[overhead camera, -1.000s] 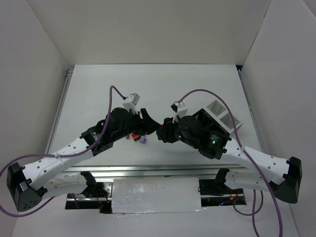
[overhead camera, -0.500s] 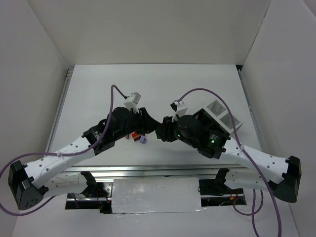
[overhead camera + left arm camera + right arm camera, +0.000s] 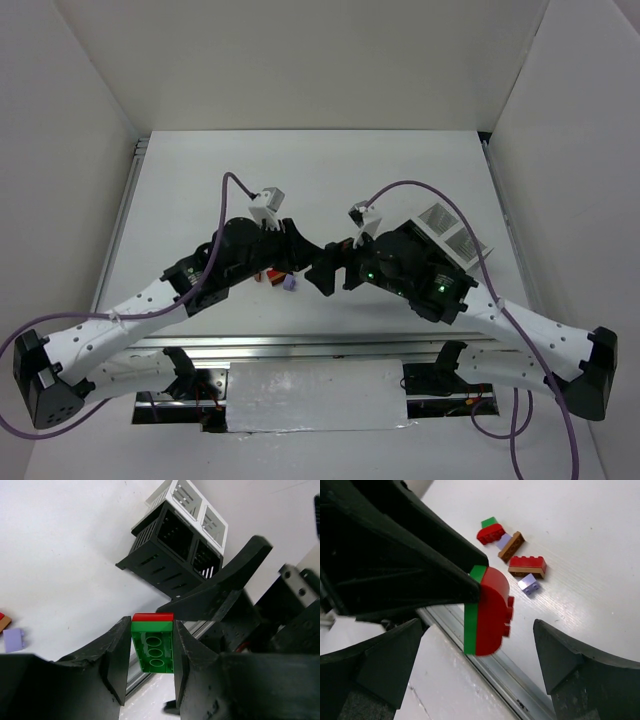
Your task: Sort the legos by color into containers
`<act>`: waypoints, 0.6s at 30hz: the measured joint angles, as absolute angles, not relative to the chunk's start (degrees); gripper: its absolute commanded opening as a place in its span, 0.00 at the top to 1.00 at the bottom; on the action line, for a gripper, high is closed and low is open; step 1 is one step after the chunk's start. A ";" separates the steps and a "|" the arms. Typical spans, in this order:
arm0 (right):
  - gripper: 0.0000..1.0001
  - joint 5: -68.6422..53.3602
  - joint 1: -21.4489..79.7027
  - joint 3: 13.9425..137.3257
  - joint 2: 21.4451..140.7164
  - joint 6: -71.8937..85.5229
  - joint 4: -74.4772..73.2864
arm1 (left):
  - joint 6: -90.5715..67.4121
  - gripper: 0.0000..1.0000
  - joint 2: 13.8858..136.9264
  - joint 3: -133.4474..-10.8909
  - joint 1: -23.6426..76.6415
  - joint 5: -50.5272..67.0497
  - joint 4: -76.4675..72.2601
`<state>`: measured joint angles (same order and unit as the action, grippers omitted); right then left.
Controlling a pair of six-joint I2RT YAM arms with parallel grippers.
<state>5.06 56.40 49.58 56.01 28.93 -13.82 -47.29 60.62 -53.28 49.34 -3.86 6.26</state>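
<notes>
My left gripper is shut on a green lego plate with a red rounded lego stuck to its far face, held above the table's near edge. My right gripper stands open, its fingers wide on either side of that red lego and not touching it. In the top view the two grippers meet at the front centre, left gripper and right gripper. The containers, a block of black and white-walled cells, stand behind at the right, the containers half hidden by the right arm.
Loose legos lie on the table by the left gripper: a red and green pair, a brown one, a red one on brown, a lavender one. The table's metal rail runs just below the held bricks.
My right gripper has opened wide and let go of the red lego. My left gripper closed on the green plate and keeps it.
</notes>
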 measured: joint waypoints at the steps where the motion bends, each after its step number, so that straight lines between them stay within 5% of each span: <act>1: 0.00 2.74 55.13 49.12 54.61 28.21 -13.65 | -46.46 1.00 60.16 -53.28 49.34 -3.99 6.61; 9: 0.02 -23.33 39.62 42.57 40.88 23.75 -8.69 | -35.68 1.00 53.23 -50.78 49.39 5.37 1.56; 18: 0.14 -43.88 37.98 38.59 44.77 27.88 6.04 | -31.44 1.00 49.60 -45.67 49.39 22.63 -8.47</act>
<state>-43.88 37.98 38.59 44.77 27.88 6.04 -31.44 49.60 -45.67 49.39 22.63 -8.47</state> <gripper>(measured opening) 0.878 0.444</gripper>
